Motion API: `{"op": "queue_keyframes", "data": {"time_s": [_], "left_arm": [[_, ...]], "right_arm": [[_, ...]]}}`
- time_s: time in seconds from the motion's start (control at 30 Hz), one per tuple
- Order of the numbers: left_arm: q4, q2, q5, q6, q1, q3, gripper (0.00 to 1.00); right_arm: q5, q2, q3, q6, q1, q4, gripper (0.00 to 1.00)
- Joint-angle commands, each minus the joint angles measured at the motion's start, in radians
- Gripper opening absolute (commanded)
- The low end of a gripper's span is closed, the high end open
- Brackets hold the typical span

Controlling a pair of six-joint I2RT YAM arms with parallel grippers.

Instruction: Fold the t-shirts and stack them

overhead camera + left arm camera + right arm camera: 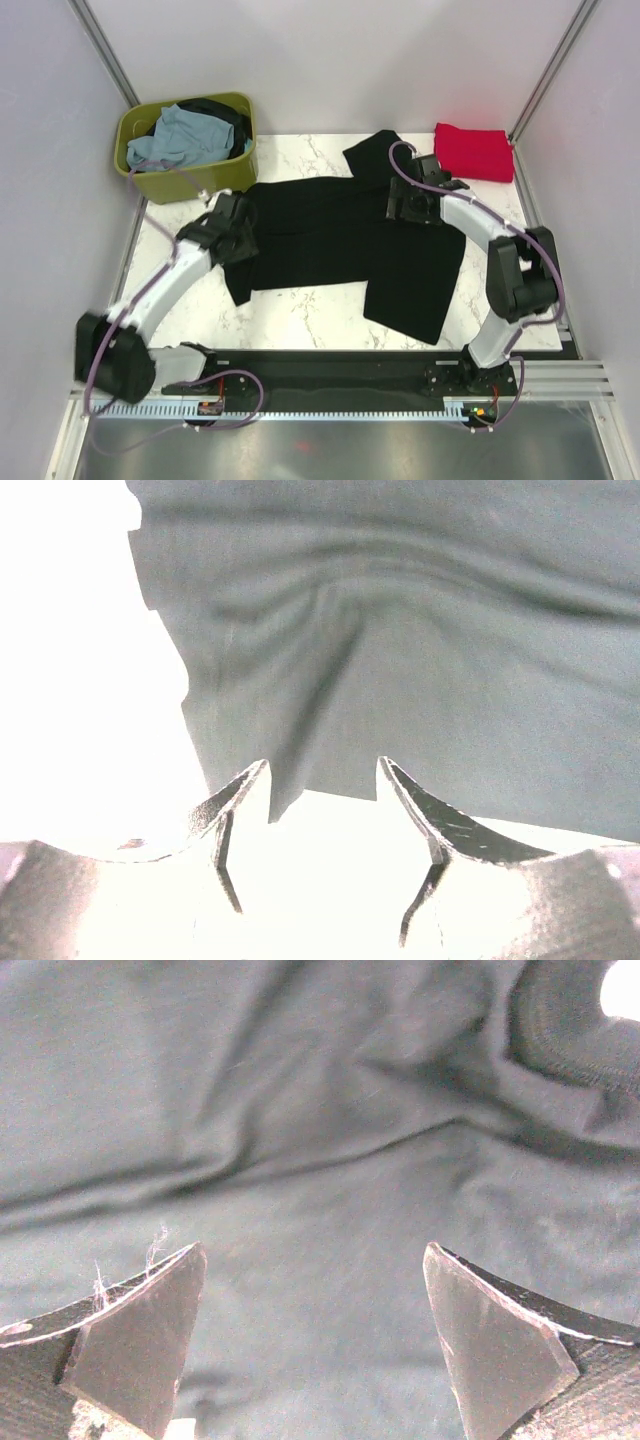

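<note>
A large black t-shirt [340, 240] lies spread on the marble table, one sleeve pointing to the back. My left gripper [238, 228] is low at the shirt's left edge. In the left wrist view its jaws [322, 770] stand apart, with the cloth's edge [400, 660] just beyond the tips and nothing pinched. My right gripper [405, 205] hovers over the shirt's upper right part, open wide [312, 1260] above the black cloth [250, 1110]; the collar [570, 1020] shows at top right. A folded red t-shirt [474, 152] lies at the back right corner.
An olive-green tub [190, 185] stands at the back left, holding a pale blue-grey t-shirt [175, 140] and a dark one [225, 115]. White walls close in both sides and the back. A black rail [330, 375] runs along the table's near edge.
</note>
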Motion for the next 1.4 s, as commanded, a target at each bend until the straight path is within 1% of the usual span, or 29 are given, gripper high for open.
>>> {"op": "queue_keyframes", "data": {"time_s": [0.0, 0.03, 0.07, 0.13, 0.23, 0.27, 0.3, 0.37, 0.53, 0.63, 0.73, 0.83, 0.87, 0.93, 0.97, 1.03, 1.07, 1.13, 1.2, 1.23, 1.27, 1.3, 1.33, 1.37], "left_arm": [[-0.024, -0.216, 0.020, -0.143, -0.005, -0.183, 0.55], [-0.020, -0.256, 0.035, -0.205, -0.006, -0.223, 0.55], [-0.014, -0.295, 0.044, -0.232, -0.005, -0.297, 0.55], [-0.001, -0.384, 0.030, -0.279, -0.005, -0.352, 0.56], [-0.024, -0.418, -0.011, -0.308, 0.015, -0.415, 0.60], [-0.021, -0.421, -0.004, -0.321, 0.018, -0.431, 0.65], [-0.012, -0.424, 0.012, -0.330, 0.037, -0.444, 0.65], [0.035, -0.419, 0.050, -0.339, 0.050, -0.481, 0.65], [0.103, -0.372, 0.024, -0.321, 0.070, -0.506, 0.65], [0.166, -0.317, 0.030, -0.309, 0.075, -0.526, 0.65], [0.232, -0.280, 0.065, -0.295, 0.078, -0.550, 0.62], [0.267, -0.277, 0.090, -0.289, 0.078, -0.566, 0.57], [0.275, -0.280, 0.091, -0.284, 0.078, -0.570, 0.51], [0.286, -0.295, 0.088, -0.275, 0.078, -0.581, 0.44], [0.295, -0.303, 0.094, -0.270, 0.080, -0.583, 0.35], [0.295, -0.318, 0.102, -0.254, 0.078, -0.575, 0.26], [0.296, -0.332, 0.105, -0.246, 0.078, -0.572, 0.14], [0.295, -0.353, 0.104, -0.217, 0.078, -0.552, 0.03], [0.296, -0.381, 0.092, -0.198, 0.081, -0.541, 0.02], [0.295, -0.389, 0.084, -0.185, 0.083, -0.535, 0.02], [0.296, -0.405, 0.064, -0.180, 0.084, -0.534, 0.02], [0.301, -0.412, 0.056, -0.165, 0.086, -0.535, 0.02], [0.302, -0.418, 0.049, -0.161, 0.086, -0.540, 0.02], [0.305, -0.424, 0.036, -0.158, 0.087, -0.543, 0.02]], "right_arm": [[-0.037, -0.133, -0.047, -0.016, 0.019, 0.021, 0.98], [-0.046, -0.153, -0.059, -0.012, 0.022, 0.027, 0.98], [-0.060, -0.185, -0.084, -0.011, 0.029, 0.034, 0.98], [-0.087, -0.205, -0.101, -0.013, 0.034, 0.048, 0.98], [-0.100, -0.213, -0.107, -0.021, 0.036, 0.045, 0.98], [-0.100, -0.217, -0.113, -0.022, 0.034, 0.044, 0.98], [-0.100, -0.219, -0.118, -0.024, 0.036, 0.047, 0.98], [-0.100, -0.220, -0.122, -0.027, 0.036, 0.048, 0.98], [-0.101, -0.217, -0.124, -0.030, 0.036, 0.051, 0.98], [-0.100, -0.211, -0.127, -0.030, 0.036, 0.053, 0.98], [-0.100, -0.210, -0.130, -0.031, 0.037, 0.056, 0.98], [-0.092, -0.205, -0.138, -0.030, 0.036, 0.061, 0.98], [-0.091, -0.204, -0.139, -0.028, 0.037, 0.062, 0.98], [-0.074, -0.204, -0.148, -0.025, 0.036, 0.067, 0.98], [-0.066, -0.207, -0.159, -0.016, 0.036, 0.068, 0.98], [-0.037, -0.214, -0.177, -0.002, 0.036, 0.070, 0.98], [-0.032, -0.228, -0.205, 0.030, 0.036, 0.067, 0.98], [-0.050, -0.255, -0.275, 0.067, 0.036, 0.068, 0.98], [-0.028, -0.332, -0.341, 0.134, 0.043, 0.056, 0.98], [0.007, -0.369, -0.378, 0.159, 0.060, 0.044, 0.98], [0.067, -0.453, -0.448, 0.182, 0.075, 0.030, 0.98], [0.111, -0.498, -0.479, 0.250, 0.094, -0.013, 0.98], [0.142, -0.545, -0.537, 0.284, 0.143, -0.037, 0.98], [0.184, -0.631, -0.562, 0.330, 0.172, -0.057, 0.98]]}}
